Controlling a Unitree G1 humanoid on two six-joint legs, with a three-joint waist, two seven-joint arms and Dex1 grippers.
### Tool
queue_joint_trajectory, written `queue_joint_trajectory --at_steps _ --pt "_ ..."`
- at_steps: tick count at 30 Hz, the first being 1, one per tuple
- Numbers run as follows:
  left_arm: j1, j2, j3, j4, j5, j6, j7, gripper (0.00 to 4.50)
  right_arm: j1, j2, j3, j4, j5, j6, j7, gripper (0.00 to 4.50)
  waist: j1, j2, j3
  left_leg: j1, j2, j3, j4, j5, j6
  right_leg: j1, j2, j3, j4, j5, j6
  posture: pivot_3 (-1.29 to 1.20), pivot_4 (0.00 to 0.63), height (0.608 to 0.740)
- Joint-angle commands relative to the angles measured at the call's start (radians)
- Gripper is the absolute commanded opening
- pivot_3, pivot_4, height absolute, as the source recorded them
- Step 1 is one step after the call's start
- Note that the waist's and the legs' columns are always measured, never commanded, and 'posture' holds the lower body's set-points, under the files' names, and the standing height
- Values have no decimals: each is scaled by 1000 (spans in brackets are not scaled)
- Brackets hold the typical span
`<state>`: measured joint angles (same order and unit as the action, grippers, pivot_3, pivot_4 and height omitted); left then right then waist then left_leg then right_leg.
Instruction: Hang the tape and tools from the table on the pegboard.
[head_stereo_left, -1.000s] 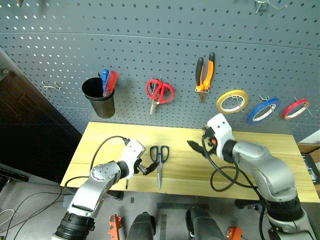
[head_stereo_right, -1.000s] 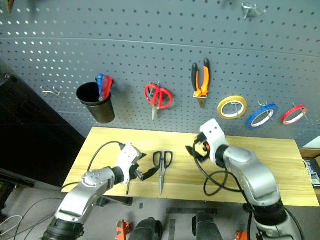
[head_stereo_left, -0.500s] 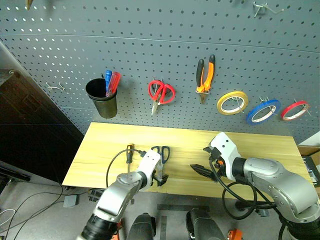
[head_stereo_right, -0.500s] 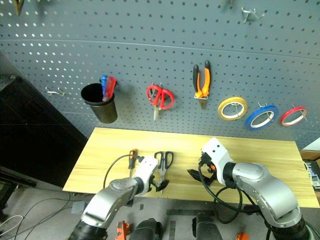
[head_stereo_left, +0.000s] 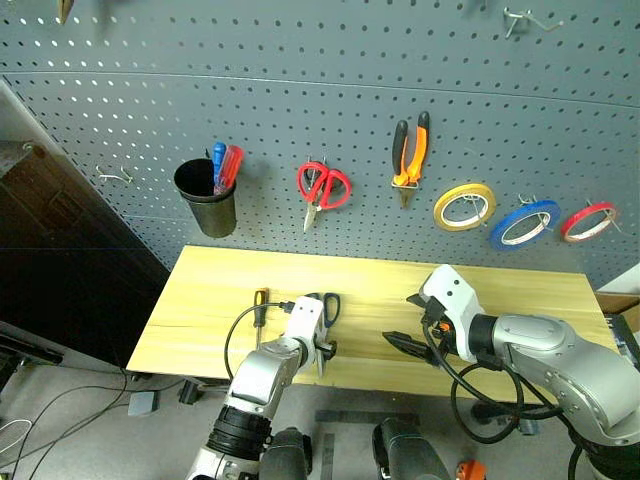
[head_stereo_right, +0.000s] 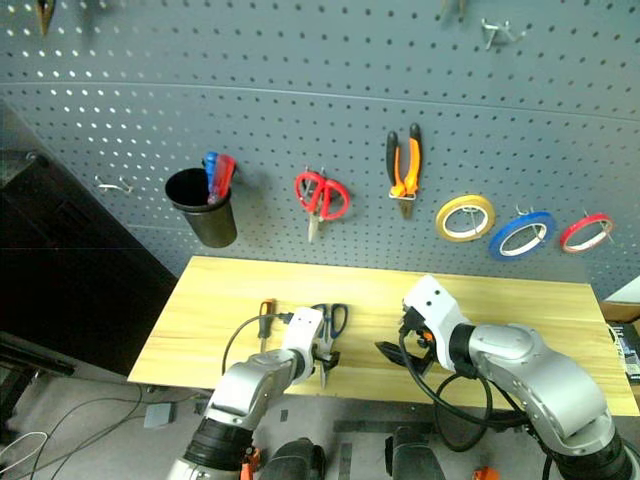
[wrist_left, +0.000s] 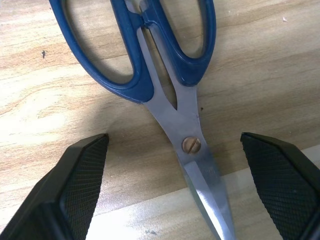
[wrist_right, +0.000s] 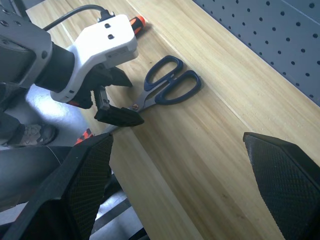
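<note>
- While the pliers (head_stereo_left: 411, 149) and the red tape (head_stereo_left: 589, 220) already hang on the pegboard (head_stereo_left: 300, 100), the scissors (wrist_left: 165, 75) with dark blue handles lie flat on the table (head_stereo_left: 200, 290), a little left of its middle, handles toward the pegboard and blades toward the near edge.
- Just at 9 o'clock of them lies the slim screwdriver (head_stereo_left: 258, 310), close but apart.
- I judge the scissors stiff and rather light, with smooth steel blades that can slip between the pads.
- Because they lie flat, I think the best hold is across the pivot screw or the neck just above it, so the handle loops stay free for a hook.
- My left gripper (head_stereo_left: 322, 352) points steeply down over the scissors, its fingers spread wide, one on each side of the blades near the pivot; it grasps nothing.
- My right gripper (head_stereo_left: 412, 345) hovers above the table at 3 o'clock of the scissors, well apart, fingers wide and empty, pointing toward my left side.
</note>
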<state>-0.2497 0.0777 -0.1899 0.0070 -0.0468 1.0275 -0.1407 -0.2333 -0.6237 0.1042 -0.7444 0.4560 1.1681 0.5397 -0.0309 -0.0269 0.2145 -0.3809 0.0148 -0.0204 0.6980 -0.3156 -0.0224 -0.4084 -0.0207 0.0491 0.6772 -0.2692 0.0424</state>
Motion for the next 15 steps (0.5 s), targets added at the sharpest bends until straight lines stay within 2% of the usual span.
queue_joint_trajectory --at_steps 1,11,15 --pt "-4 1 7 39 13 -6 13 3691 0 -3 -25 -40 25 -1 -6 4500 0 0 0 0 0 -1 0 0 0 0 -1 -1 0 0 0 -37 212 740" --pt "-73 34 74 136 2 -83 -10 645 22 0 -41 -40 56 -5 -24 4500 1 0 0 -1 -2 -4 0 1 0 2 -2 -4 -1 0 0 -43 207 740" --pt "-64 65 64 135 -5 -120 -53 592 27 1 -43 -44 57 -6 -31 4500 1 1 0 -1 -1 -5 0 1 0 2 -2 -5 -2 0 1 -48 205 740"
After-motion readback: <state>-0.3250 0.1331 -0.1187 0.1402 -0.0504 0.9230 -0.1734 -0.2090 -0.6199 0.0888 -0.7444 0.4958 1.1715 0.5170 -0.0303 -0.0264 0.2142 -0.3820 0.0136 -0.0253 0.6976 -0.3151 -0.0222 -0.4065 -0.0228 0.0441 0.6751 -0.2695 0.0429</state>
